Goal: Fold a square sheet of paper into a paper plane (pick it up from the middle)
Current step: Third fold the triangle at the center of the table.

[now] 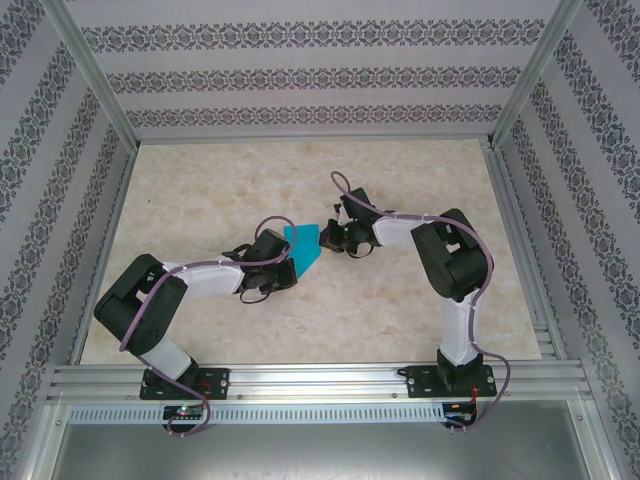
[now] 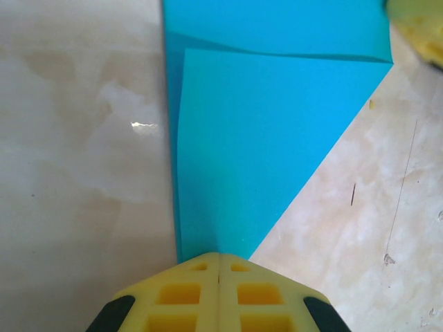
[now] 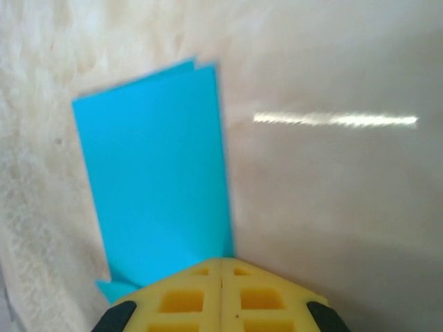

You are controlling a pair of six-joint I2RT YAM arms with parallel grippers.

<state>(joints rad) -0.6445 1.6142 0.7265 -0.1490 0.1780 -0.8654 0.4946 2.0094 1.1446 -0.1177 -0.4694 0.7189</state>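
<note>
Left hand (image 2: pixel 219 259) pinches shut on the pointed end of the folded paper sheet (image 2: pixel 263 152).
The sheet lies mid-counter (image 1: pixel 400 310) between both hands. The right hand (image 3: pixel 221 264) is closed at its edge, grip unclear. It looks light, floppy and easily creased, so hold it at the folded edges.

Sheet (image 2: pixel 263 152) cyan-blue; tbl (image 1: pixel 400 310) beige marbled; walls (image 1: pixel 300 80) w/ grey floral stripes.

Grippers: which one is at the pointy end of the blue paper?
The left gripper: the paper narrows to a point right at it. The right gripper sits at the wider, squarer end.
</note>
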